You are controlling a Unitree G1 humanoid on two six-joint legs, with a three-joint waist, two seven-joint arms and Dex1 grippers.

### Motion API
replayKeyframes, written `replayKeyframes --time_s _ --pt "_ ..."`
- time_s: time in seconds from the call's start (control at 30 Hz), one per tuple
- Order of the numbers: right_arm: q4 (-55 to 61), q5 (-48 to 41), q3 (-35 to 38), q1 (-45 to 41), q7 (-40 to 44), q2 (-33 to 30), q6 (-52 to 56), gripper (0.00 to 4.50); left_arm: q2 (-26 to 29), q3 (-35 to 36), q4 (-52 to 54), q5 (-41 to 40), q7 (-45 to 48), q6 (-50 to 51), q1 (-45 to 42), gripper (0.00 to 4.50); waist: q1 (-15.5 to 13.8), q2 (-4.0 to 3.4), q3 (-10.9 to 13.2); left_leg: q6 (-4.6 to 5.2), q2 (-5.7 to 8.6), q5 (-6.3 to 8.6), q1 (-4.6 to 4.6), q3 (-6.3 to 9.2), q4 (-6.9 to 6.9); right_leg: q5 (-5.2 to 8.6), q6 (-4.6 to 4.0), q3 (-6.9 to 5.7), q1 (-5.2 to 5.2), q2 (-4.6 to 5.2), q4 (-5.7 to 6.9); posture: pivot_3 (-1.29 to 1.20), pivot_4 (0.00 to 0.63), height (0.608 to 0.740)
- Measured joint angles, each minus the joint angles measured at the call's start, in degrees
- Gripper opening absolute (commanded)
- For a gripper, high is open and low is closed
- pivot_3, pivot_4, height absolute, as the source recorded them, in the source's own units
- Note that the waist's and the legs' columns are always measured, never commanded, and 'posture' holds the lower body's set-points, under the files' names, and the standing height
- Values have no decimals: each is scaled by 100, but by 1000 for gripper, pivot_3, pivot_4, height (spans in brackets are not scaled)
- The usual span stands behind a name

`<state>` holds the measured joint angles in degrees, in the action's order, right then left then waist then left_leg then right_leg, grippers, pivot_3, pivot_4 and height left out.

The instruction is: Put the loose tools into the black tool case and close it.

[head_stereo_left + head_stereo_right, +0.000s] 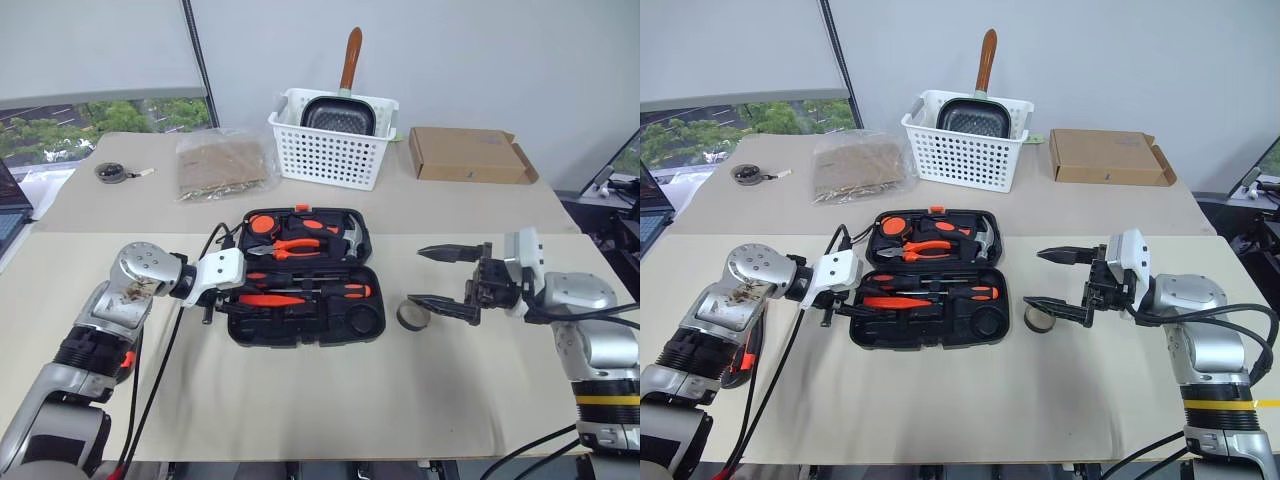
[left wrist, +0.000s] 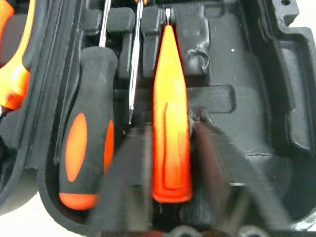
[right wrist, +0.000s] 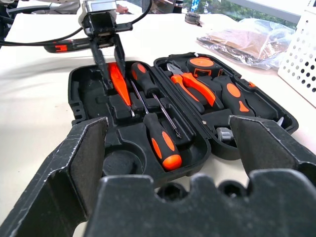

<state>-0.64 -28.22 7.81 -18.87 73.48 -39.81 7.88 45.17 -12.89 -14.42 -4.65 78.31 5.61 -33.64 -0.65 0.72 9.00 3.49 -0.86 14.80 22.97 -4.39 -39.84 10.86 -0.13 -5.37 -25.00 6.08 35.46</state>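
Note:
The black tool case [image 1: 300,341] lies open in the middle of the table. Its far half holds orange-handled pliers [image 1: 296,245] and other tools. Black-and-orange screwdrivers [image 3: 160,140] rest in the near half. A thin all-orange tool [image 2: 170,98] lies in a recess at the near half's left end. My left gripper [image 3: 114,74] reaches down into that end, open, with one finger on each side of the orange tool. To the right of the case, my right gripper [image 1: 415,275] hangs wide open and empty, pointing left toward it.
A black tape roll [image 1: 413,315] lies on the table just under my right gripper, by the case's right edge. At the back stand a white basket [image 1: 330,150] holding a pan, a cardboard box [image 1: 468,155] and a clear plastic bag [image 1: 222,165].

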Motion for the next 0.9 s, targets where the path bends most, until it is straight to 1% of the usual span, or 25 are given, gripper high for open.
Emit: replayKeyframes --time_s 0.03,0.1,0.13,0.23,0.37,0.43,0.47,0.5,0.57,0.6,0.63,0.67,0.8,0.9 --pt "-5 1 -7 -4 1 0 -3 4500 -2 34 -6 -12 -23 -11 0 3512 0 0 0 0 0 0 -1 -1 0 0 0 2 0 0 1 0 150 700" --pt "-46 2 -22 -55 5 0 -12 4500 -19 99 18 -153 -5 61 23 4312 -2 0 0 0 0 0 -3 -4 -1 0 0 5 -1 2 6 0 150 700" --pt "-56 2 -23 -66 6 -1 -19 4500 -37 126 29 -222 -3 75 51 4445 -4 0 0 0 0 0 -3 -5 -3 0 0 6 -1 3 9 0 150 700" --pt "-98 5 -37 -77 14 -1 -37 4500 -54 373 310 -543 3 258 199 4445 -7 1 1 0 0 0 -1 -4 -7 0 0 7 -3 5 13 0 150 700" --pt "-120 10 -52 -83 17 -1 -48 4500 39 919 1010 -1281 13 873 311 4445 -15 1 1 0 1 0 -1 -4 -7 1 1 9 -2 8 17 0 150 700" --pt "-120 12 -56 -82 16 0 -51 4500 -46 1226 1297 -1591 -221 1152 345 3935 -14 1 1 0 1 0 -3 -4 -7 2 3 11 -1 9 19 0 150 700" --pt "-120 14 -60 -82 14 0 -54 4500 -120 1322 1384 -1639 -367 1219 370 3751 -14 1 1 0 1 0 -5 -4 -7 2 3 12 1 9 19 0 150 700" --pt "-120 16 -66 -82 11 6 -57 4500 -200 1372 1424 -1658 -505 1215 432 3340 -12 1 1 0 1 0 -13 -4 -7 3 4 14 6 9 20 0 150 700" --pt "-120 25 -81 -82 4 18 -70 4500 -332 1347 1444 -1640 -627 1162 627 2718 -10 1 1 0 1 0 -14 -5 -7 3 4 14 7 7 23 0 150 700" --pt "-120 31 -83 -82 -1 22 -76 4500 -425 1317 1417 -1645 -613 1116 730 2197 -9 1 1 -1 1 -1 -15 -7 -7 3 4 14 7 7 24 0 150 700" --pt "-120 34 -86 -82 -8 31 -84 4500 -512 1258 1362 -1650 -592 1084 781 1919 -9 1 1 -2 1 -1 -15 -8 -8 3 4 14 6 7 26 0 150 700" --pt "-120 37 -97 -82 -13 44 -89 4500 -563 1177 1299 -1649 -547 1048 791 1511 -10 3 2 -4 1 -3 -14 -8 -9 3 3 13 5 4 25 0 150 700" --pt "-118 42 -172 -81 -21 69 -95 4500 -633 852 607 -1327 -292 439 714 24 -11 2 1 -9 1 -6 -18 -9 -8 4 2 13 5 4 29 0 150 700" --pt "-116 41 -176 -80 -19 68 -96 4500 -744 598 -75 -1041 -161 -34 572 24 -14 3 2 -8 1 -7 -16 -10 -9 4 2 13 3 6 29 0 150 700"
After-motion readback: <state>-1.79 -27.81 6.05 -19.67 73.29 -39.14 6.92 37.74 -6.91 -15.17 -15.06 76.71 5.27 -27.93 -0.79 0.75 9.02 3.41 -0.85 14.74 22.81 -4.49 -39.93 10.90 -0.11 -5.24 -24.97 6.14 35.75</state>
